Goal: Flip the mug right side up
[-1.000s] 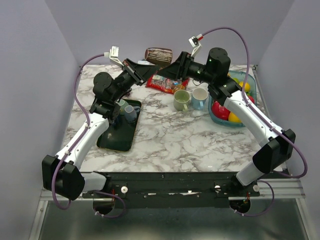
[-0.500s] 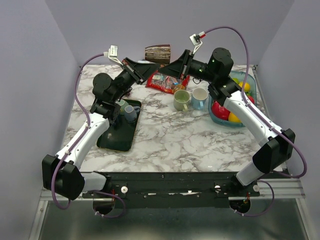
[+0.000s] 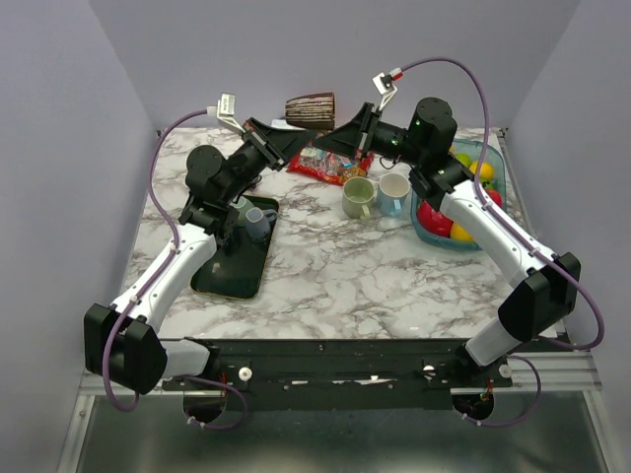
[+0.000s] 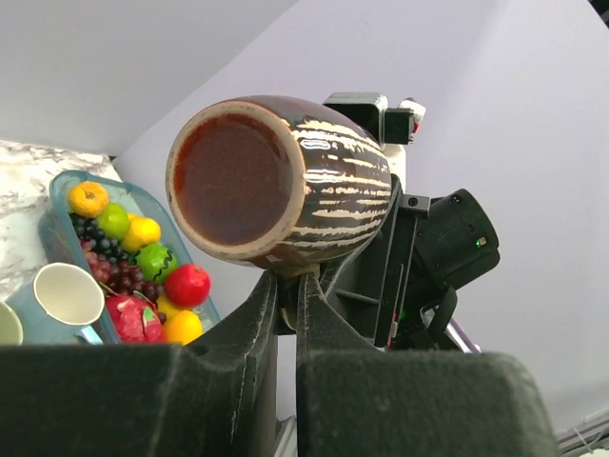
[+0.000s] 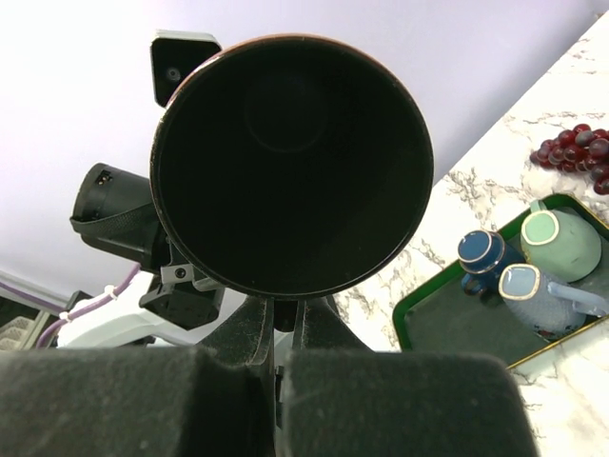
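Mug [image 3: 311, 105] is aloft at 12 o'clock over the table's far edge, on its side. The right wrist camera looks into its dark mouth [image 5: 290, 162] and the left wrist camera sees its base [image 4: 233, 176]. Part of the handle shows at the fingertips. Left gripper [image 4: 287, 281] and right gripper [image 5: 284, 307] both have fingers drawn to a thin slit under the mug at 6 o'clock. The contact point is hidden, so I can't tell which one grips. The red snack packet [image 3: 330, 166] is partly covered by the grippers.

A robot lab cell: plain lilac walls [image 3: 59, 118] box in a marble-topped table [image 3: 345, 281] on aluminium framing [image 3: 577, 372].
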Motion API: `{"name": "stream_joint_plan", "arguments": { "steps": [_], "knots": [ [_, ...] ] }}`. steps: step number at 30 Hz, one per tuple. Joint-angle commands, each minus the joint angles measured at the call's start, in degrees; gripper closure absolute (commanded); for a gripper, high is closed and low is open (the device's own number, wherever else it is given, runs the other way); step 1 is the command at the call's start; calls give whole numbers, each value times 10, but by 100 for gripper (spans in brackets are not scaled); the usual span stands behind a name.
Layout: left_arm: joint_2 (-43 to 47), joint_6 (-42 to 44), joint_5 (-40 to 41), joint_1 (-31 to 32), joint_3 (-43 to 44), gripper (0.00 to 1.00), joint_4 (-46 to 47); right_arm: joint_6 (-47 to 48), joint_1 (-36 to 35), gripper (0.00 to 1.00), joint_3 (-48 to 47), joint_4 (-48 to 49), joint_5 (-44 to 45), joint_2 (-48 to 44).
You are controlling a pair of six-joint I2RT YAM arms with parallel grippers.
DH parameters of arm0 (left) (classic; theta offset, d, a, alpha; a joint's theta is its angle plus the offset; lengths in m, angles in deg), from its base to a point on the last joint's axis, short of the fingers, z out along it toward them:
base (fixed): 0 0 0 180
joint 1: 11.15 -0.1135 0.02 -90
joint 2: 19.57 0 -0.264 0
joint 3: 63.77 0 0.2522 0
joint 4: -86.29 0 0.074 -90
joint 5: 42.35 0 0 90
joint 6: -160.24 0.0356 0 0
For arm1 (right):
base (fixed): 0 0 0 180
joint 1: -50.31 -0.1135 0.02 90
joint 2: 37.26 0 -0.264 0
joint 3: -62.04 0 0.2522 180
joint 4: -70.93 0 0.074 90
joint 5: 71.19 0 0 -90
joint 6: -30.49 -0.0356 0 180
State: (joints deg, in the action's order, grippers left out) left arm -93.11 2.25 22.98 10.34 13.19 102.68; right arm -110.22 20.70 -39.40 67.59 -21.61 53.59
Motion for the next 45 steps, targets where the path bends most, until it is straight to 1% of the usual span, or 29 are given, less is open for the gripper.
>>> {"name": "stream_joint_plan", "arguments": {
  "steps": [1, 2, 3, 4, 5, 6, 7, 8, 9, 10, 11, 12, 14, 16, 19, 20, 22, 23, 24, 26, 28, 29, 30, 31, 33, 34, 35, 38, 45],
  "knots": [
    [7, 39, -18, 8, -6, 88, -23, 36, 0, 99, 4, -11, 46, -14],
    [9, 44, -15, 8, -10, 77, -27, 48, 0, 99, 4, -26, 52, -15],
    [10, 51, -19, 9, -11, 68, -38, 54, 1, 99, 4, -35, 57, -16],
    [12, 63, -25, 7, -10, 63, -48, 62, 0, 99, 3, -45, 73, -16],
    [14, 98, -30, 6, 0, 53, -68, 74, 1, 99, 1, -70, 82, -16],
    [16, 118, -33, 3, 6, 46, -125, 81, 1, 99, -4, -85, 90, -16],
    [20, 138, -32, -1, 12, 40, -155, 88, 2, 99, -6, -100, 108, -15],
    [23, 183, -30, -4, 21, 32, -184, 102, 2, 99, -9, -134, 117, -13],
    [28, 201, -25, -6, 22, 28, -239, 109, 2, 99, -13, -146, 126, -13],
    [38, 220, -10, -8, 22, 25, -263, 114, 2, 99, -14, -158, 146, -9],
    [44, 236, 1, -14, 18, 17, -286, 129, 2, 99, -14, -180, 155, -8],
    [51, 260, 12, -17, 14, 13, -327, 137, 2, 99, -16, -192, 163, -4],
    [72, 275, 39, -24, -4, 7, -352, 158, 2, 99, -18, -221, 189, 5],
    [95, 286, 60, -34, -19, 5, -380, 172, 1, 99, -19, -239, 205, 11],
    [117, 300, 114, -43, -36, 4, -420, 214, -10, 99, -20, -275, 248, 26],
    [120, 305, 149, -44, -37, 4, -432, 241, -22, 99, -20, -293, 280, 33],
    [123, 313, 182, -46, -31, 3, -475, 263, -38, 99, -20, -312, 316, 41],
    [121, 320, 202, -46, -27, 3, -489, 278, -53, 99, -17, -327, 348, 44],
    [119, 324, 231, -46, -19, 2, -515, 281, -59, 99, -16, -336, 360, 56],
    [117, 329, 260, -47, -13, 2, -533, 283, -72, 99, -19, -362, 392, 72],
    [117, 327, 295, -47, -11, 1, -555, 284, -79, 99, -21, -373, 402, 97],
    [117, 327, 305, -47, -11, 1, -562, 287, -88, 99, -24, -387, 433, 107],
    [117, 321, 318, -47, -12, 1, -575, 287, -92, 99, -32, -392, 441, 116],
    [114, 318, 335, -47, -13, 1, -581, 289, -96, 99, -57, -400, 446, 147],
    [109, 312, 350, -48, -12, 1, -602, 287, -110, 99, -103, -444, 481, 182],
    [101, 309, 360, -49, -9, 1, -610, 287, -113, 99, -153, -463, 494, 219],
    [96, 307, 363, -51, -7, 1, -618, 281, -118, 99, -177, -503, 517, 239],
    [88, 309, 359, -51, -2, 1, -635, 272, -118, 99, -237, -557, 554, 294],
    [101, 324, 358, -55, -16, 1, -647, 264, -119, 99, -246, -581, 579, 335]
  ]
}}
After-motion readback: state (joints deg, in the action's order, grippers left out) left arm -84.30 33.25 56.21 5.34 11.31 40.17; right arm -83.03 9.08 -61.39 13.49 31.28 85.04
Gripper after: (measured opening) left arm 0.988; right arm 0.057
